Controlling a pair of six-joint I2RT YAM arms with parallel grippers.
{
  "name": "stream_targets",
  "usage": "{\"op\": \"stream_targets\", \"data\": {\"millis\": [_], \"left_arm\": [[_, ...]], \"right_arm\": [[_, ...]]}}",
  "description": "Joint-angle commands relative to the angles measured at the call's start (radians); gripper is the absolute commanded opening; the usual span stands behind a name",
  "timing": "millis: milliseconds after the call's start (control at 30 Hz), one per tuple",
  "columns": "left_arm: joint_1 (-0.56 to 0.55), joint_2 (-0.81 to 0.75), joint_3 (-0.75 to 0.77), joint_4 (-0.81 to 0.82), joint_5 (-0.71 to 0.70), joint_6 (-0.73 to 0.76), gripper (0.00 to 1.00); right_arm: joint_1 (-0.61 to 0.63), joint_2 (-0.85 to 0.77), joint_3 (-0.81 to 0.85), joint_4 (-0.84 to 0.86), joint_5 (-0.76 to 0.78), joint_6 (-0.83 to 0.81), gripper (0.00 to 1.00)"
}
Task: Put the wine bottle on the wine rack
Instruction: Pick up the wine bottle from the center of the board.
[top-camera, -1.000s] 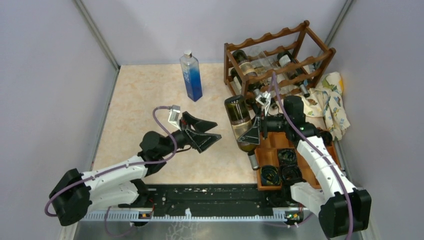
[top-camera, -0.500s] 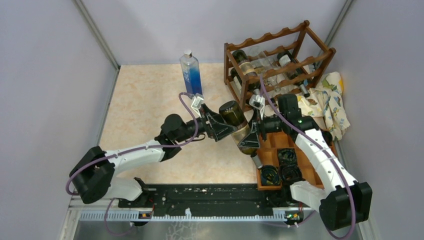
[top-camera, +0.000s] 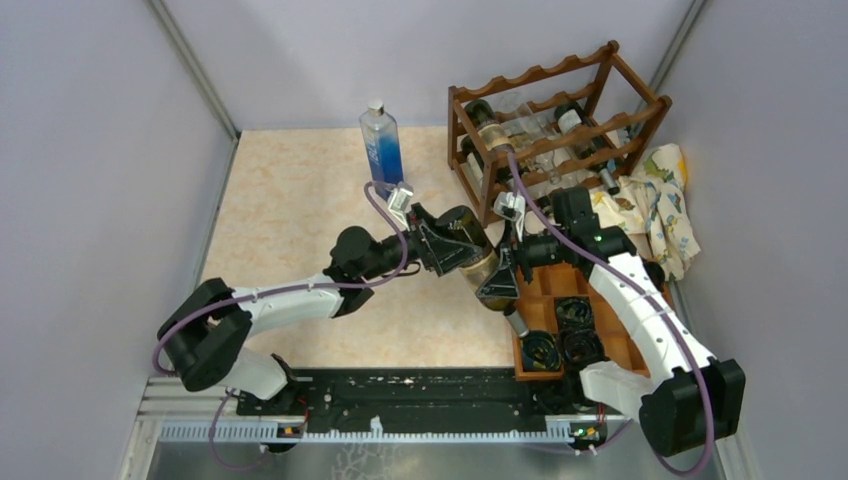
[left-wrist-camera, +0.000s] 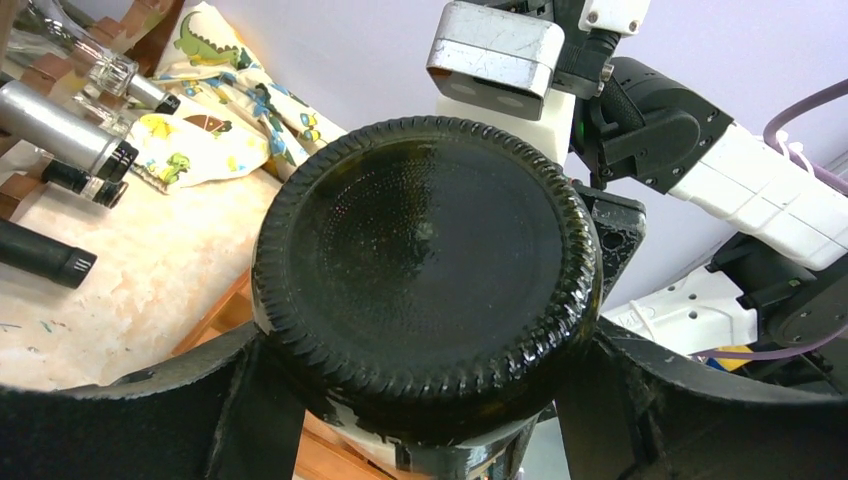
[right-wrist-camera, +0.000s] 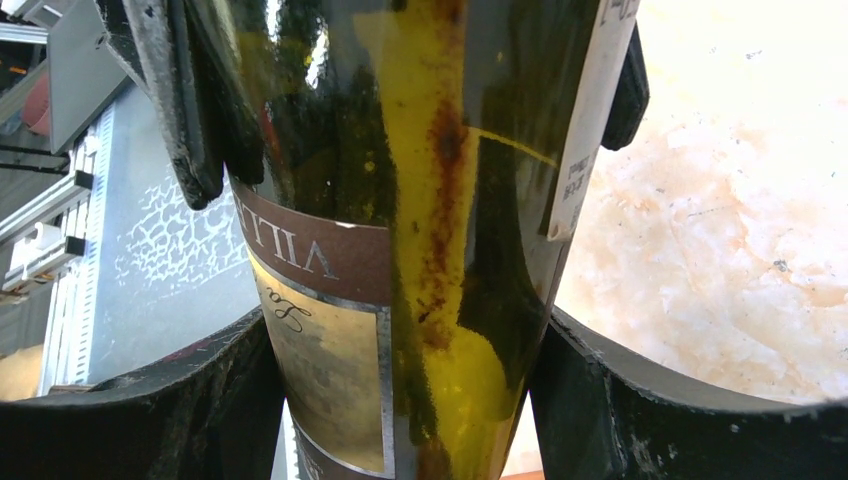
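Left wrist view has the left jaws set either side of the bottle at its base, close against the glass on both flanks; whether they pinch it or merely flank it I cannot tell. Right wrist view is plainer: the right jaws are clamped on the body at the label, one on each side. So the bottle hangs in the air between the two arms, off the table, just in front of the rack at its near-left corner. Its long axis is tilted. The base seems the higher end and is the end nearer the rack, while the neck slopes away from the rack over the edge of a tray. The right arm stands nearer the rack; the left arm reaches across from the side away from it. By my judgement the coming move turns on swinging that axis into line with a free cradle, since other bottles lie in the rack. The bottle is dark green glass, yellow where light passes through. It has a stippled base with a knurled rim, a brown lettered band above a gold label, a white sticker along one side and a rusty streak down the glass.
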Motion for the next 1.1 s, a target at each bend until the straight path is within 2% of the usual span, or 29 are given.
{"op": "stream_targets", "data": {"millis": [0, 33, 133, 200, 233, 367, 467, 533, 700, 800, 967, 1067], "left_arm": [[-0.006, -0.008, -0.034, 0.190, -0.018, -0.070, 0.03], [-0.006, -0.020, -0.050, 0.203, -0.048, -0.085, 0.00], [-0.006, -0.056, -0.096, 0.261, -0.128, -0.120, 0.00], [-0.006, -0.081, -0.129, 0.298, -0.177, -0.136, 0.00], [-0.006, -0.093, -0.143, 0.311, -0.203, -0.141, 0.00], [-0.006, -0.151, -0.207, 0.366, -0.320, -0.144, 0.00], [-0.004, -0.177, -0.259, 0.428, -0.401, -0.160, 0.00], [-0.002, -0.178, -0.274, 0.464, -0.415, -0.183, 0.00], [-0.001, -0.151, -0.278, 0.542, -0.457, -0.256, 0.00], [-0.001, -0.133, -0.275, 0.598, -0.500, -0.280, 0.00], [-0.001, -0.118, -0.243, 0.624, -0.530, -0.280, 0.00], [-0.001, -0.109, -0.233, 0.619, -0.533, -0.278, 0.00]], "right_arm": [[0.008, -0.014, 0.071, 0.024, -0.076, -0.023, 0.33], [0.008, -0.018, 0.072, 0.023, -0.081, -0.021, 0.45], [0.006, -0.048, 0.052, 0.027, -0.081, -0.016, 0.79], [0.004, -0.074, 0.028, 0.042, -0.072, 0.002, 0.94], [-0.001, -0.088, 0.015, 0.058, -0.070, 0.013, 0.98], [-0.038, -0.142, -0.049, 0.120, -0.119, 0.091, 0.98], [-0.071, -0.200, -0.146, 0.272, -0.189, 0.237, 0.98], [-0.078, -0.230, -0.216, 0.384, -0.216, 0.340, 0.98], [-0.080, -0.245, -0.288, 0.507, -0.239, 0.460, 0.95], [-0.080, -0.242, -0.333, 0.622, -0.247, 0.553, 0.91], [-0.080, -0.239, -0.368, 0.719, -0.245, 0.634, 0.83], [-0.080, -0.235, -0.374, 0.803, -0.261, 0.720, 0.72]]}}
